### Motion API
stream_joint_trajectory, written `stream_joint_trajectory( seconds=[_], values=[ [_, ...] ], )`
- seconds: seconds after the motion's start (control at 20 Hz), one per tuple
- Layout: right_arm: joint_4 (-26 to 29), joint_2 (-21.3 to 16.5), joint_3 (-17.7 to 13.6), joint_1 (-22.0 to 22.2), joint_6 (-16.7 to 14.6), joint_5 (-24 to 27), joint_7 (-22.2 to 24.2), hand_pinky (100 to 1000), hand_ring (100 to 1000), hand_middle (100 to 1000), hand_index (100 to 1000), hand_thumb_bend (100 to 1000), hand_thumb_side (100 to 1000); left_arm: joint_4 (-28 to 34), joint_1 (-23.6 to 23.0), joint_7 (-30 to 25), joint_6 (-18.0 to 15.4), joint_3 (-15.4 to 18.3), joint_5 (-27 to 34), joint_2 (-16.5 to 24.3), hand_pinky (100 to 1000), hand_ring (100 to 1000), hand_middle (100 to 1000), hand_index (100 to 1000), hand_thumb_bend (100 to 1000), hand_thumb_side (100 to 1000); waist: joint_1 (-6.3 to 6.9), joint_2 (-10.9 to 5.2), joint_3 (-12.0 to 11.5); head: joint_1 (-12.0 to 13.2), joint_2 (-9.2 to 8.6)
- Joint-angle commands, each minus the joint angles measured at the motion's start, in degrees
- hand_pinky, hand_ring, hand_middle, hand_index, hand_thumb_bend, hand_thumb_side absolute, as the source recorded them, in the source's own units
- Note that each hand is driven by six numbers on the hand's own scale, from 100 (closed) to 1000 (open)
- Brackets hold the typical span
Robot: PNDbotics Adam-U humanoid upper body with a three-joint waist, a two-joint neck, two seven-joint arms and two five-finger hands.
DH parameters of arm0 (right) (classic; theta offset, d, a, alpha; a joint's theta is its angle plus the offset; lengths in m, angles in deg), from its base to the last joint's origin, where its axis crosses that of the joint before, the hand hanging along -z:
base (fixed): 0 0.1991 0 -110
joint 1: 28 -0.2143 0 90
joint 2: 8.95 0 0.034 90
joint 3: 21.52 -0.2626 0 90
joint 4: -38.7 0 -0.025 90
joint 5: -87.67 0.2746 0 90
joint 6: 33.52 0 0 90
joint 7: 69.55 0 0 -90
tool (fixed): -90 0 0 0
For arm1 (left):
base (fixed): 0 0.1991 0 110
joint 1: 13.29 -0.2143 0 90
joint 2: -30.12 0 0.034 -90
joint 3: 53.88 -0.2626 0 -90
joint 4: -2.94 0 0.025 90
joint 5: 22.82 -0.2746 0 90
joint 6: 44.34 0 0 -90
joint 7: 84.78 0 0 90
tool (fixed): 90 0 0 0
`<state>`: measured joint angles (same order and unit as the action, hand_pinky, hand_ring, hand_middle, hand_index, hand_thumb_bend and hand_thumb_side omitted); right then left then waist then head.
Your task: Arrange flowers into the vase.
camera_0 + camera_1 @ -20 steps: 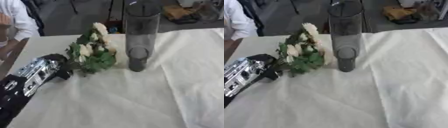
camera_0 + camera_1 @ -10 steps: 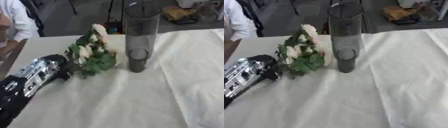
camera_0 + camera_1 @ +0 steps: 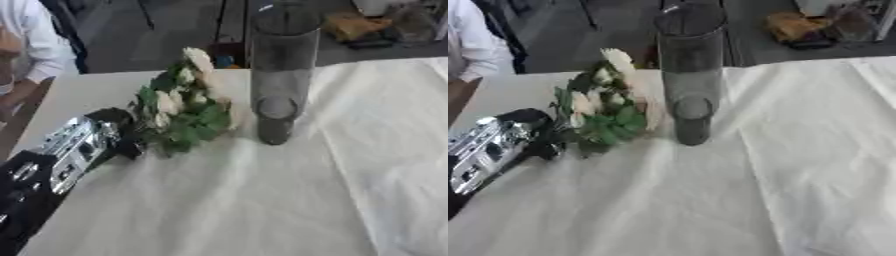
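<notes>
A bouquet of cream flowers with green leaves [image 3: 185, 109] lies tilted on the white tablecloth [image 3: 262, 200], heads pointing toward the far edge. My left hand [image 3: 83, 145], black and silver, comes in from the lower left, and its dark fingers curl round the bouquet's stem end. A tall grey see-through vase [image 3: 282, 70] stands upright just right of the flowers, close to the leaves. Nothing shows inside the vase. My right hand appears in neither view.
The table's far edge runs just behind the vase. Beyond it lie a dark floor and some orange and brown clutter [image 3: 363, 25]. A person in white [image 3: 26, 45] sits at the far left corner. Cloth folds [image 3: 833, 150] cover the right side.
</notes>
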<state>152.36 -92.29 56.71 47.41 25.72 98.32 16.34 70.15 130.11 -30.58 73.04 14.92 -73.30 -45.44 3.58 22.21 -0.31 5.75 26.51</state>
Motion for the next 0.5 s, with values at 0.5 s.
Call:
stream_joint_trajectory(
  seconds=[0.5],
  values=[
    [0.9,-0.5,-0.1,-0.6,0.0,0.2,0.0,858,862,631,924,100,1000,-1.5,0.0,3.5,-1.4,-0.1,-2.8,-0.1,100,157,321,471,100,217,-0.18,-0.68,0.1,0.1,-0.82]
  ],
)
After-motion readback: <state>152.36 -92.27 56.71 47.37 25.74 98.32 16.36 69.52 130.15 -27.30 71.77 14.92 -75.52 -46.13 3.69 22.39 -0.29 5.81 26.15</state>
